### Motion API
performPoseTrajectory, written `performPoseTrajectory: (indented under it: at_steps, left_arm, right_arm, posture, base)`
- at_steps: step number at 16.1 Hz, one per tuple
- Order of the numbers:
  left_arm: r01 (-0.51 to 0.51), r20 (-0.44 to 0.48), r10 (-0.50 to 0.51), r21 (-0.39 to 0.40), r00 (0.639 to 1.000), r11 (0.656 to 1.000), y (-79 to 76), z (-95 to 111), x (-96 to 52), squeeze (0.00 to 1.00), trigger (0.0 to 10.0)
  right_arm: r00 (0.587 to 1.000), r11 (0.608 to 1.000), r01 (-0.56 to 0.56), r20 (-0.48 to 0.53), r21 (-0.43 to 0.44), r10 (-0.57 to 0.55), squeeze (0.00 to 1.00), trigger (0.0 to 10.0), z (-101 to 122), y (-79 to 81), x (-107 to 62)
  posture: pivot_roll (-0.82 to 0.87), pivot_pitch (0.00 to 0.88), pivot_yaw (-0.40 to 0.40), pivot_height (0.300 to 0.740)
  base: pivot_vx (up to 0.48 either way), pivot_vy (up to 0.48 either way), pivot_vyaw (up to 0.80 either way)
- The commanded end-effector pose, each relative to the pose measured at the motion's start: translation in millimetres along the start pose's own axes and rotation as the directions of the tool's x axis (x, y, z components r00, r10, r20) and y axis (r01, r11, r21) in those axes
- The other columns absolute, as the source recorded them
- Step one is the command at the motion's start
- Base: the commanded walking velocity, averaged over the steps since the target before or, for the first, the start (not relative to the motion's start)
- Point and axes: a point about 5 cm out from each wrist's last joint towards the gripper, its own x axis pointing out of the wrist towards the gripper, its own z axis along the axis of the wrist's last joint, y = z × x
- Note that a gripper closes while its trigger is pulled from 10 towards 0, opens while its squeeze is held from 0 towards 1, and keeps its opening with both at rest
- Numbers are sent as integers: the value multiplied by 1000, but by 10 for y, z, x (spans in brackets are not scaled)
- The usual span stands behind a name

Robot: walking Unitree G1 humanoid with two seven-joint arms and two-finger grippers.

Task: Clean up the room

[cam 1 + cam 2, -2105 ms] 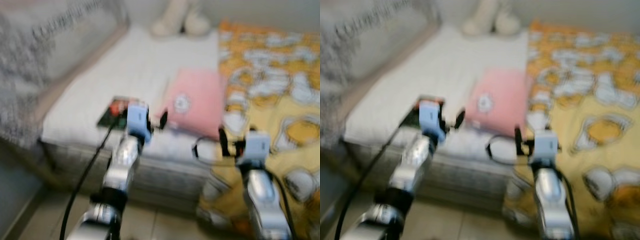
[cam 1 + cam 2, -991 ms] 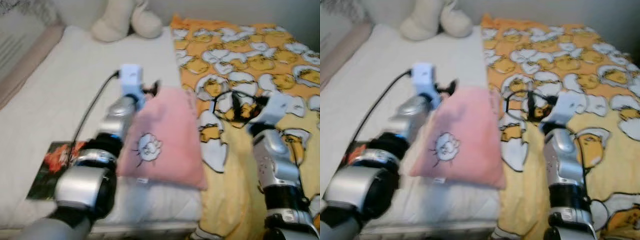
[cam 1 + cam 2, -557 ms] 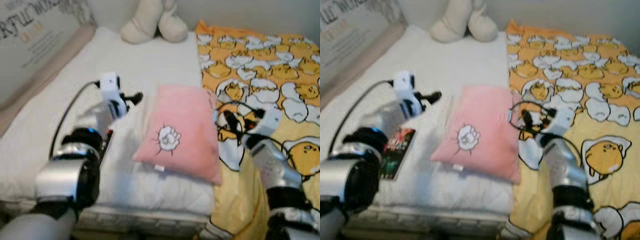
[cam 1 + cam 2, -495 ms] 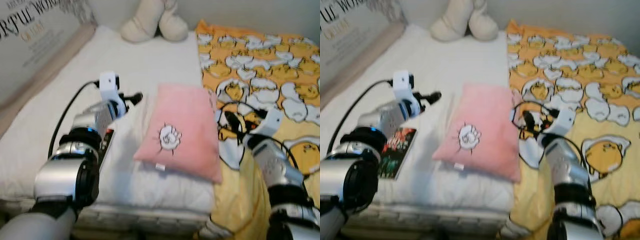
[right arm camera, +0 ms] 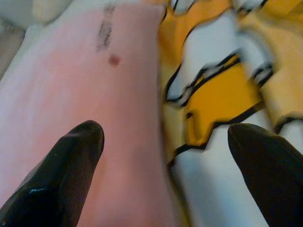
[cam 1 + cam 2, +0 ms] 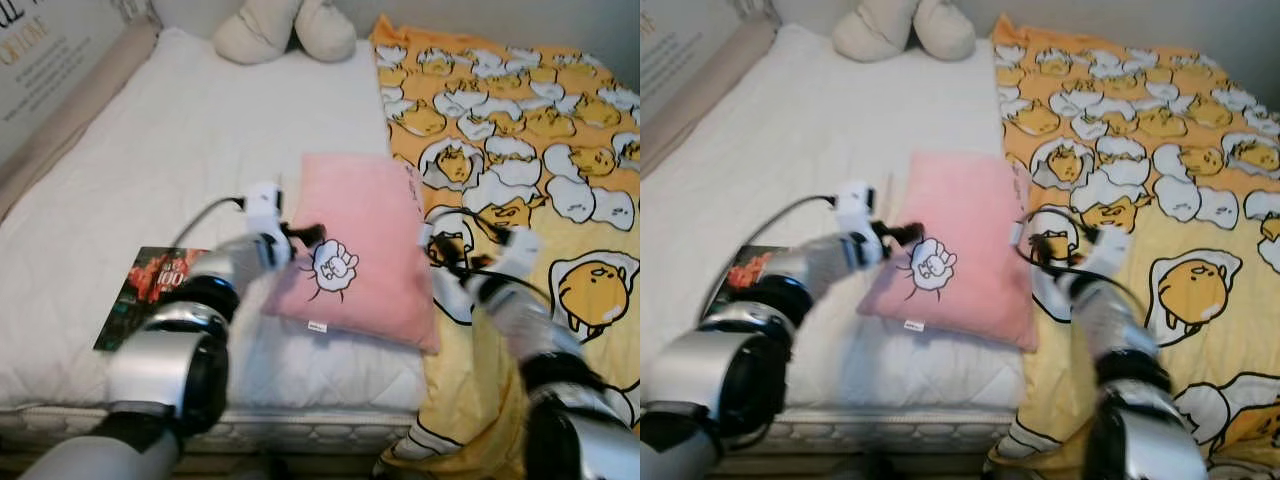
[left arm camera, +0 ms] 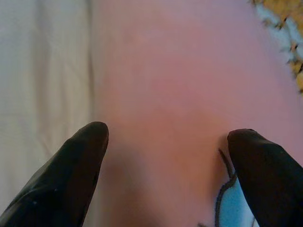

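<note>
Just then, you had both arms closing on the pillow (image 6: 365, 250) from either side, where half a second before the left one had hung out over the bare sheet. Your left end effector (image 6: 305, 236) lay at the pillow's left edge by the cartoon print, fingers (image 7: 71, 165) spread wide apart with pink fabric between them. Your right end effector (image 6: 1032, 243) sat at the pillow's right edge, over the seam with the yellow blanket (image 6: 540, 160), also spread wide and holding nothing. That suggested a two-sided pickup was about to start. A book (image 6: 140, 295) lay on the sheet near the mattress's front edge, left of your left arm. The pillow rested flat mid-bed, its long axis running from the foot toward the head, tilted slightly. Farthest off, a plush toy (image 6: 285, 28) sat by the headboard.
</note>
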Motion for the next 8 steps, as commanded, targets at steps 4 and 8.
performPoseTrajectory:
  at_steps: [4, 8]
  left_arm:
    - [7, -48, -4, 71, 999, 997, -259, -219, 102, 0, 10000]
    - [-20, -86, 29, 109, 996, 994, -219, -374, 100, 0, 3176]
  right_arm:
    - [993, 996, -47, -112, -71, 39, 0, 10000, -351, 229, 104]
    - [990, 994, -31, -141, -102, 17, 0, 0, -465, 224, 103]
  posture:
    - [-55, 165, 28, 740]
    - [-44, 172, 21, 740]
  base:
    - [0, 0, 0]
    - [0, 0, 0]
